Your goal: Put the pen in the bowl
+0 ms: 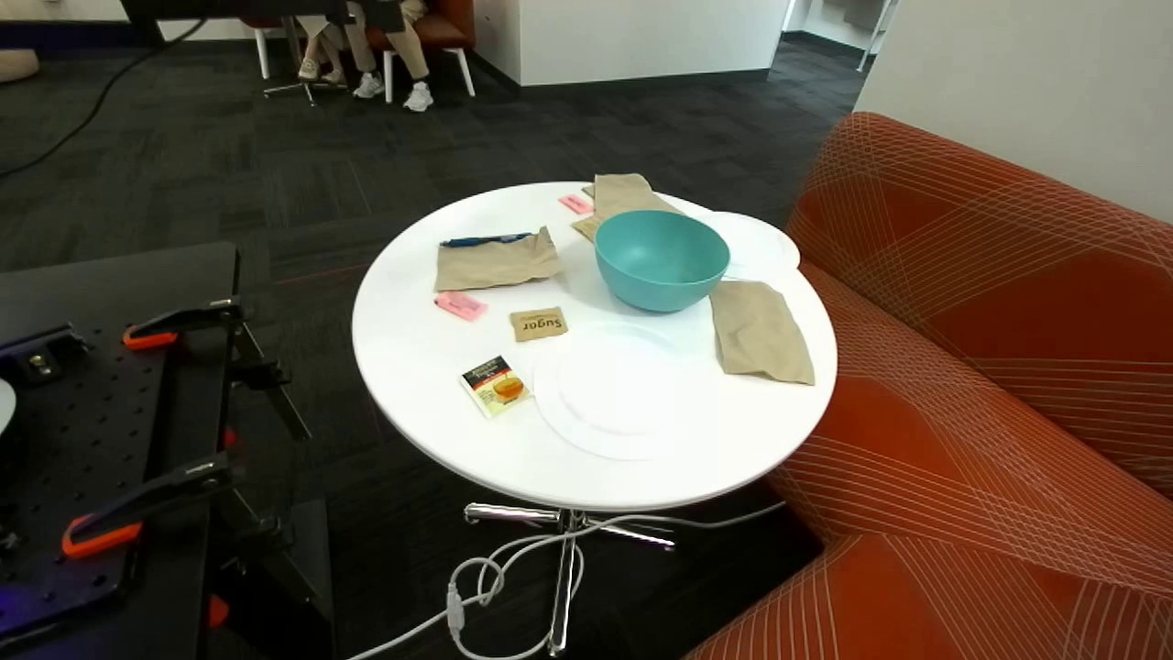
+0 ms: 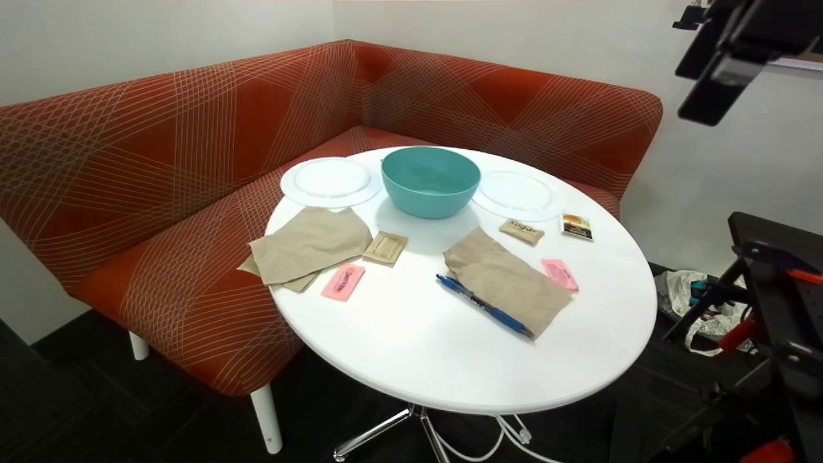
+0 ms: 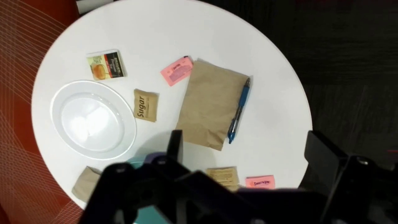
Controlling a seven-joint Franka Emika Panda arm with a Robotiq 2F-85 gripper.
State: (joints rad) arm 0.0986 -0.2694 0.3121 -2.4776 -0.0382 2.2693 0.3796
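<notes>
Blue pen (image 2: 485,306) lies along edge of tan napkin (image 2: 514,280) on white table (image 2: 411,341), teal bowl (image 2: 427,204) between two white plates (image 2: 331,177).

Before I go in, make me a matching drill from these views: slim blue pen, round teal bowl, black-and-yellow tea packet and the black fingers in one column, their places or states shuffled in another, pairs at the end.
Things
1. Blue pen
2. Teal bowl
3. Tea packet
4. Black fingers

Places or states
A. Standing upright, nothing visible inside
B. Spread apart in the wrist view
C. Lying along an edge of a tan paper napkin
D. Lying flat near the rim of a round white plate

Pairs: 1-C, 2-A, 3-D, 4-B
</notes>
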